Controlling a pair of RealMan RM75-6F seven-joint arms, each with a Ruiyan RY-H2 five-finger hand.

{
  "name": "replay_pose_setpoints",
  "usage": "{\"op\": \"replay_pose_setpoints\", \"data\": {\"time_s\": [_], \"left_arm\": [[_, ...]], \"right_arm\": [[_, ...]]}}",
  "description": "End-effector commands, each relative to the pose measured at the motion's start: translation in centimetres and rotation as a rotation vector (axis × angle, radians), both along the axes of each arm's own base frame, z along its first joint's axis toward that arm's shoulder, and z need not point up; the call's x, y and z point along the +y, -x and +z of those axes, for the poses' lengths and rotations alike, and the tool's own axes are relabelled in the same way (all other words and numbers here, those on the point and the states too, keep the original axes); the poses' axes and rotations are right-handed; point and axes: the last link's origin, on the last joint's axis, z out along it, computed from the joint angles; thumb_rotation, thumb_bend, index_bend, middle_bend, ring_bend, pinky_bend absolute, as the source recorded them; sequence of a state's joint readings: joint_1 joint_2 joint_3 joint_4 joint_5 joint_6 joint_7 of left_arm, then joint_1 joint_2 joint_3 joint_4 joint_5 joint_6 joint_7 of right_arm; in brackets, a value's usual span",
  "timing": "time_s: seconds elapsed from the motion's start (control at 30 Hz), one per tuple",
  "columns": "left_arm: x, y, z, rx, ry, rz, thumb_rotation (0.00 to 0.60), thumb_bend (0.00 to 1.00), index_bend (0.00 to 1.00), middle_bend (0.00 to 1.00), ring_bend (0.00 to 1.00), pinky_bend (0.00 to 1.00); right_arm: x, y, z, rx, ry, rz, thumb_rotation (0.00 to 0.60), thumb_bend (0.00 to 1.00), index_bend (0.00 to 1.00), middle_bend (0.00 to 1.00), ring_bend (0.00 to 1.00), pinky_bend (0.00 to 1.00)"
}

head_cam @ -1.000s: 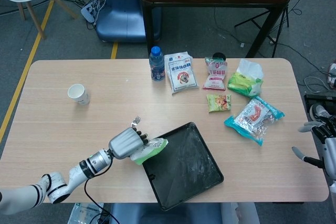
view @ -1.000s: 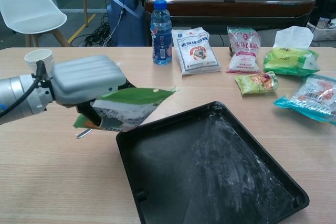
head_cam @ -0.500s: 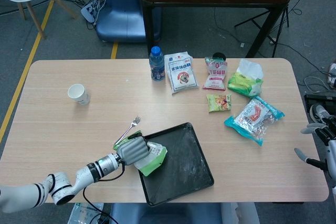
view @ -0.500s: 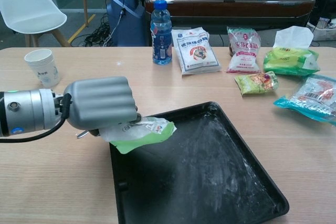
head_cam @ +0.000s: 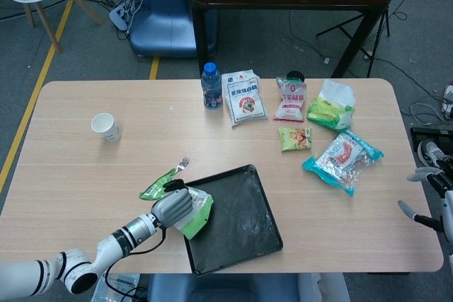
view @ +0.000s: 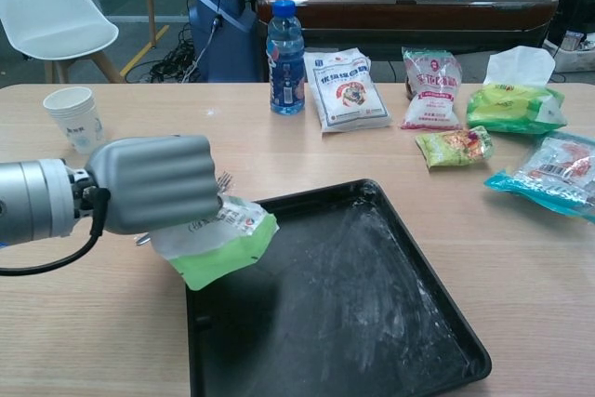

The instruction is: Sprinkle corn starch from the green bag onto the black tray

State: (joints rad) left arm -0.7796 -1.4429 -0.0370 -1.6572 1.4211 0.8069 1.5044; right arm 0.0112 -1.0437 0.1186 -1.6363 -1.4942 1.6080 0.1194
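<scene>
My left hand [head_cam: 172, 206] grips the green bag [head_cam: 196, 215] of corn starch at the near left edge of the black tray [head_cam: 237, 228]. In the chest view the left hand [view: 153, 183] holds the green bag [view: 218, 244] tilted, its lower end hanging over the left rim of the tray [view: 353, 313]. White powder streaks dust the tray floor. The bag's green top end sticks out just left of the hand. My right hand [head_cam: 427, 196] hovers off the table's right edge, fingers spread, holding nothing.
A fork [head_cam: 182, 164] lies behind the left hand. A paper cup [head_cam: 106, 126] stands far left. At the back are a water bottle [head_cam: 211, 86], a white bag [head_cam: 243, 97], snack packets [head_cam: 291, 99] and a green tissue pack [head_cam: 330, 107]. A teal packet [head_cam: 343, 159] lies right.
The left hand has drawn back toward the table's front left with the bag. The tray has slid left and turned squarer to the table edge. The right hand has barely moved.
</scene>
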Motion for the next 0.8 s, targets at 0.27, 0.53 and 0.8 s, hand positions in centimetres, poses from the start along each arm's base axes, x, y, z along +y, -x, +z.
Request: {"op": "replay_pose_setpoints", "data": {"time_s": [0.27,0.53,0.8], "left_arm": [[-2.4,0.6,-1.3,0.153,-0.124,-0.074,0.600,0.46,0.43,0.77,0.73,0.68],[-3.4,1.8,-3.7,0.254,-0.165,-0.110,0.600,0.47,0.43,0.77,0.73,0.68],[-3.0,3.0,-4.4,0.313,-0.214,-0.080,0.600,0.47,0.43,0.77,0.73,0.68]], "right_arm": [[0.0,0.1,-0.1,-0.005,0.000,0.001,0.600,0.08,0.42,0.35,0.17,0.18],[0.2,0.4,-0.1,-0.009,0.003,-0.007,0.600,0.08,0.42,0.35,0.17,0.18],[0.3,0.6,0.0,-0.013,0.006,-0.009,0.600,0.08,0.42,0.35,0.17,0.18]]}}
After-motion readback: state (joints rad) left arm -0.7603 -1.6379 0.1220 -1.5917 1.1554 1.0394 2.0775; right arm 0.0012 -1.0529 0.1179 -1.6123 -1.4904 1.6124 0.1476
